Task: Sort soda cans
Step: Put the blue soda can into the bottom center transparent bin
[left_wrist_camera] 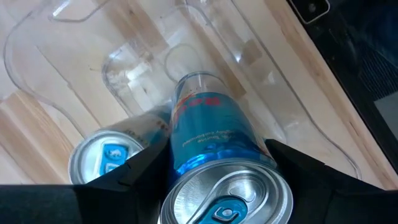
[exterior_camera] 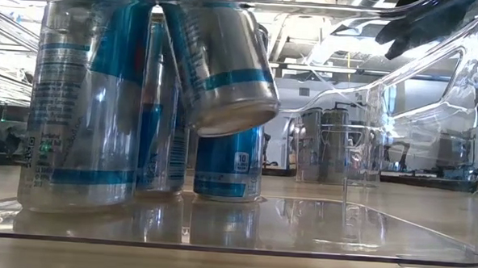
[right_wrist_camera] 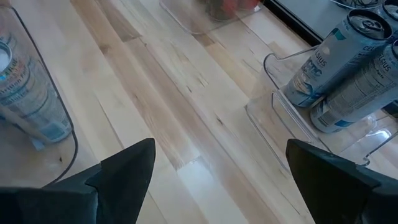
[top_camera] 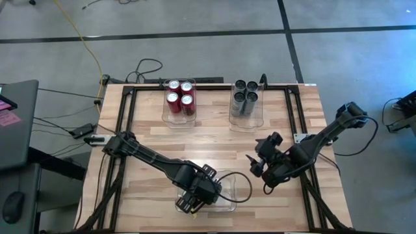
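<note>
Left gripper (left_wrist_camera: 221,171) fingers clamp a blue-marked silver can (left_wrist_camera: 208,134), tilted and lifted inside the clear bin (top_camera: 242,188) at the tabletop's (top_camera: 214,140) near edge; other blue cans (exterior_camera: 83,103) stand upright in that bin. Right gripper (right_wrist_camera: 217,168) fingers spread wide, empty, above bare wood near the right edge. Red cans (top_camera: 180,96) and dark grey cans (top_camera: 245,95) sit in separate bins along the far edge.

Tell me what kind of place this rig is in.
Likely a robotics lab or workshop. A wooden table on a dark metal frame stands on a bare concrete floor, loose cables trail off it, and the low view shows exposed ceiling ducts.
</note>
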You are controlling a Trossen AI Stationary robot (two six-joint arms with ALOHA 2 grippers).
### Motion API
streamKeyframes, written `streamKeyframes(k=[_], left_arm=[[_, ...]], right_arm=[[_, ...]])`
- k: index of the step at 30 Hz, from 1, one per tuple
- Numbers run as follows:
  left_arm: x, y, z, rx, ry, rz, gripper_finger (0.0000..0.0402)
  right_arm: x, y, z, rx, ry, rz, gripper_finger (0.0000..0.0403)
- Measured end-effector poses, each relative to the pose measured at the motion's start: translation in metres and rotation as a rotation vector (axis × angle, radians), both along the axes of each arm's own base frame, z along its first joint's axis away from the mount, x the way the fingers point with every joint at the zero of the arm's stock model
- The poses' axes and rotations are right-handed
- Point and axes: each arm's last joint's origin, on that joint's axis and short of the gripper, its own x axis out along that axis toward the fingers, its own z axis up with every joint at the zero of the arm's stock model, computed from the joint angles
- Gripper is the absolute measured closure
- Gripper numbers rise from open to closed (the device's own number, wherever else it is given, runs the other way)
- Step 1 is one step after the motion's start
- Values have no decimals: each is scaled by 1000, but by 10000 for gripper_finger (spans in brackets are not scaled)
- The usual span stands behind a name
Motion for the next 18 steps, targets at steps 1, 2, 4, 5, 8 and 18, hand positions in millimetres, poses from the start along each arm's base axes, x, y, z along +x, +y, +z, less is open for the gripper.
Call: streamKeyframes(k=[1,2,4,5,8,18], left_arm=[[0,0,0,-1,-4,-4,163],[0,0,0,-1,-5,-6,163],[1,-1,-2,4,2,-8,163],[2,-1,-4,7,7,-11,163],[4,-3,-14,27,38,-29,163],[7,-7,-36,68,122,-51,163]], right_arm=[[0,0,-1,-2,4,0,24],[1,1,-2,-2,8,1,24],[3,2,-4,0,19,3,24],[3,2,-5,-2,25,4,24],[4,3,-7,6,21,6,24],[3,3,-10,7,20,5,24]])
